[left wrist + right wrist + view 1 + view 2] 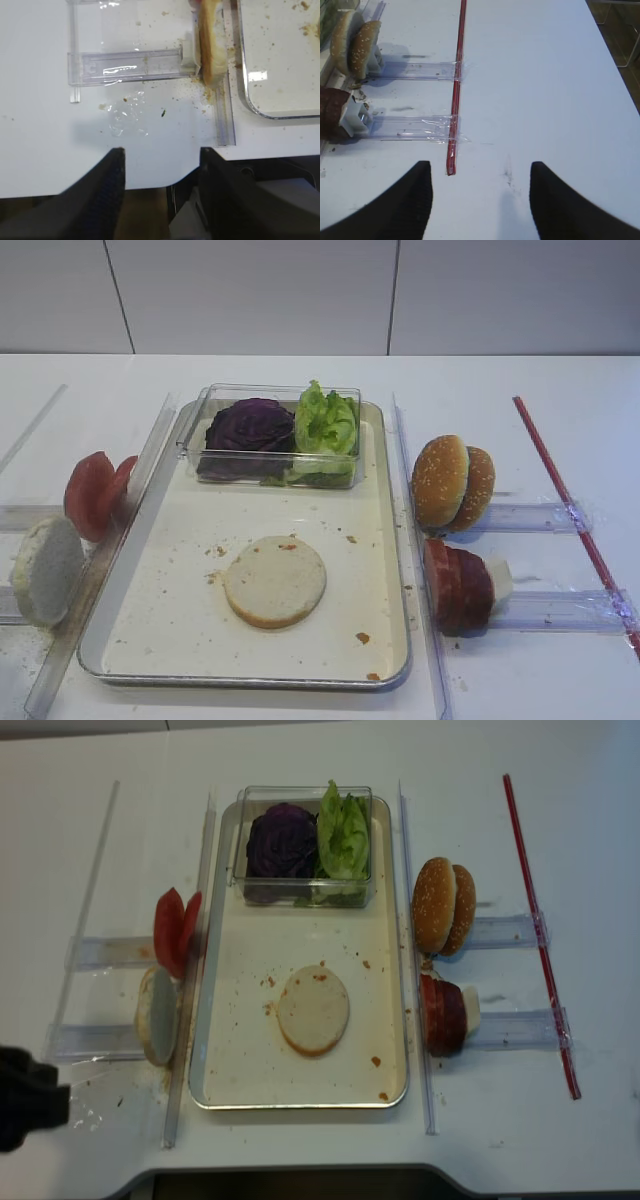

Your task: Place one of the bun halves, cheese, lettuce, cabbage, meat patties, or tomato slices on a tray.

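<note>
Exterior high: round flat whitish bun half [275, 581] lies on large rectangular metal tray [385, 570]. Right wrist: right gripper [479, 200] hovers over white table [545, 90], fingers apart per its reading. Left wrist: left gripper [161, 182] empty, fingers apart, near tray's corner.

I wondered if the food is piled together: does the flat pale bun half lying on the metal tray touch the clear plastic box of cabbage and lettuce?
Apart. In the exterior high view, bare cream tray floor separates the flat pale bun half from the clear plastic box.
</note>
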### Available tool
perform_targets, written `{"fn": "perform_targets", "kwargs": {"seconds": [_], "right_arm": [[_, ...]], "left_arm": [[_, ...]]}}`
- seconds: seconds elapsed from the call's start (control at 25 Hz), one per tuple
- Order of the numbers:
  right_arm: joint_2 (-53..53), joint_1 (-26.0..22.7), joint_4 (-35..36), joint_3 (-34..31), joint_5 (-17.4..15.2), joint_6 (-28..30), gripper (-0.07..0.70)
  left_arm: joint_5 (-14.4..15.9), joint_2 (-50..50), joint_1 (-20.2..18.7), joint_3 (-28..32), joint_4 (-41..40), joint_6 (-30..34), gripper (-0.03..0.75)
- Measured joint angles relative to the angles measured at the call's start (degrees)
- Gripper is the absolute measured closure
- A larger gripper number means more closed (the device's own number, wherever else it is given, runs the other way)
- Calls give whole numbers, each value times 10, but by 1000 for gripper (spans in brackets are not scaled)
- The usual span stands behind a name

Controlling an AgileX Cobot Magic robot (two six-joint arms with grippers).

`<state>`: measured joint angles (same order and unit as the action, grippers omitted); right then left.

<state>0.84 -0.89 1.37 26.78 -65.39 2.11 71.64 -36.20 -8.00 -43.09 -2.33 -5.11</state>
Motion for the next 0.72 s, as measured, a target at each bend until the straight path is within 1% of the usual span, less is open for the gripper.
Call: {"fn": "perform_targets", "kwargs": {"seconds": [0.2, 0.48, 0.72], "right_arm": [[0, 0, 0, 0, 0, 0, 185], [0, 0, 0, 0, 0, 0, 185], [0, 0, 0, 0, 0, 0, 185]], "left_arm": [[4, 97, 0, 25, -13, 10, 387], [6, 221, 0, 84, -17, 16, 390], [-13, 307, 0, 135, -20, 20, 402]]}}
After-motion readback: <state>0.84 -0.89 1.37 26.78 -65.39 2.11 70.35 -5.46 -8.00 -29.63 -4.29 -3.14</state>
